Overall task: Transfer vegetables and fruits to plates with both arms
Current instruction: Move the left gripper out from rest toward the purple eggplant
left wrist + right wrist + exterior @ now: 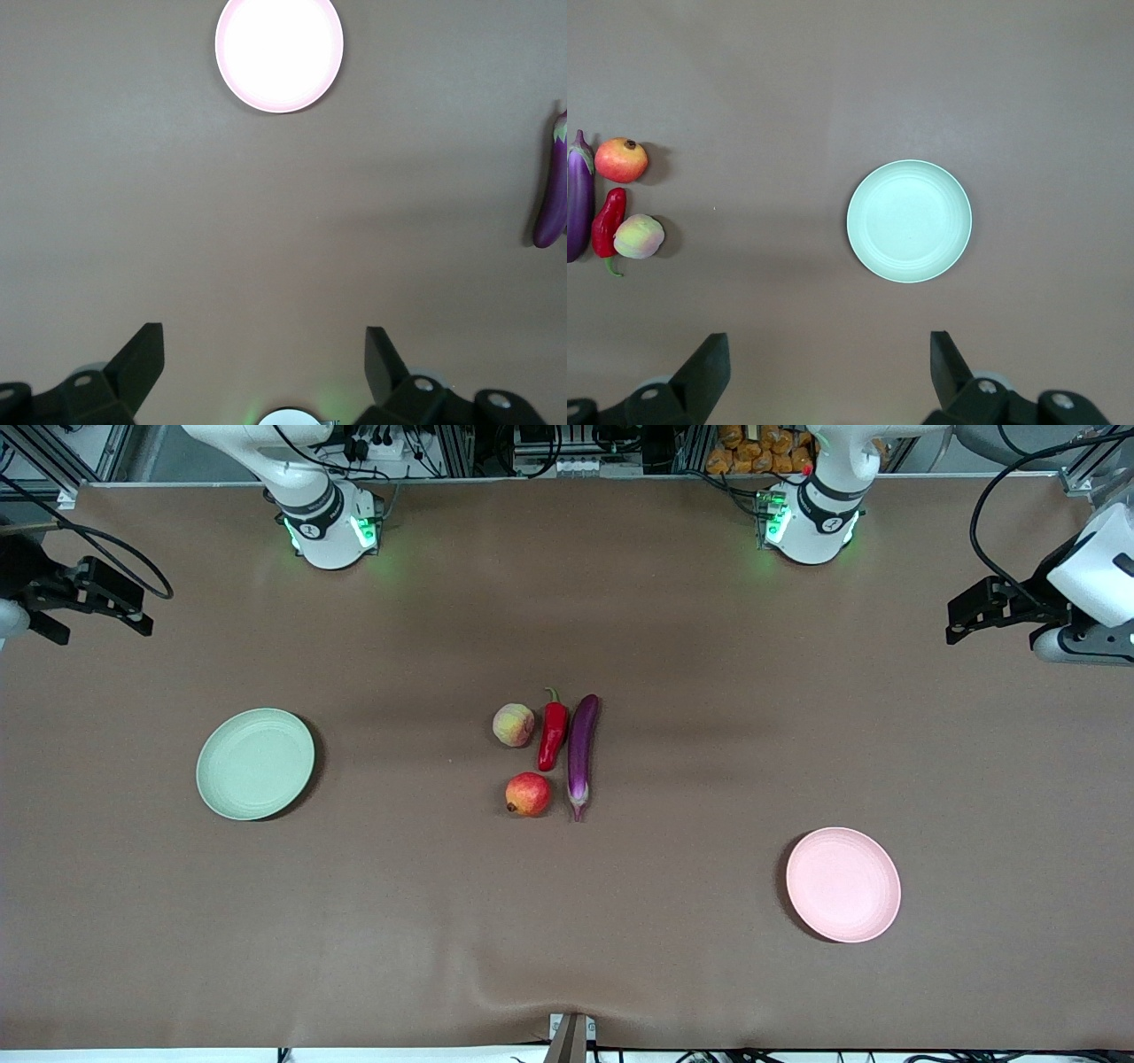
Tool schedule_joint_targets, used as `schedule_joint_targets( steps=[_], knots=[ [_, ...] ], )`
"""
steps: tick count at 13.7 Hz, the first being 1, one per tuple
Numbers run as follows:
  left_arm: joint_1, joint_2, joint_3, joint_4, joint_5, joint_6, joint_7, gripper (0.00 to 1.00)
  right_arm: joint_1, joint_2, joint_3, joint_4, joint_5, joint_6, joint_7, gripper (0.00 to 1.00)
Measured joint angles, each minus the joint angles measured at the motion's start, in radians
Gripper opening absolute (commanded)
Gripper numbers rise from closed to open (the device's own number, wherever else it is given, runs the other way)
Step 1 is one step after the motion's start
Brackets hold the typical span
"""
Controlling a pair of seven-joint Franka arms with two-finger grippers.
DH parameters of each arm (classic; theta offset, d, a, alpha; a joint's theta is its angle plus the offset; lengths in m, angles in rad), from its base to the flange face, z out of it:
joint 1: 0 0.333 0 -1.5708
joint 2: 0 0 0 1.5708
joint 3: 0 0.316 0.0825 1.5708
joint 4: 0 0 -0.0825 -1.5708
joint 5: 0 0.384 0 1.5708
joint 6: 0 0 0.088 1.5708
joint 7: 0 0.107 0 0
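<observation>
Lying in a tight cluster at the middle of the brown table [567, 939]: purple eggplant [582, 755], lengthwise toward the front camera, with red chili pepper [553, 735] just beside it on the side toward the right arm's end, green stem pointing toward the robot bases. Sitting beside the chili, pale peach [514, 724]; resting nearer the front camera than the peach, red-orange pomegranate [528, 794], close to the eggplant's calyx end. No contact between fruits visible.

Resting bare toward the right arm's end, mint green plate [255, 763]; resting bare toward the left arm's end and nearer the front camera, pink plate [842, 884]. Both well apart from the cluster.

Hanging high over the table's end by the pink plate's side, left gripper [266, 359], fingers spread wide, holding nothing. Hanging over the table's end by the green plate's side, right gripper [830, 359], fingers likewise spread wide and empty.

Showing no legible writing or brand marks anywhere on produce, plates or table.
</observation>
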Motion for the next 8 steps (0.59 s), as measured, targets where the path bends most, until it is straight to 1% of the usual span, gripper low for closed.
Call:
schedule_joint_targets(
  steps=[8],
  knots=[
    [0.045,0.016,0.003,0.001,0.000,0.005,-0.002,1.00,-0.002,0.000,-0.001,0.000,0.001,0.004,0.000,1.00]
  ],
)
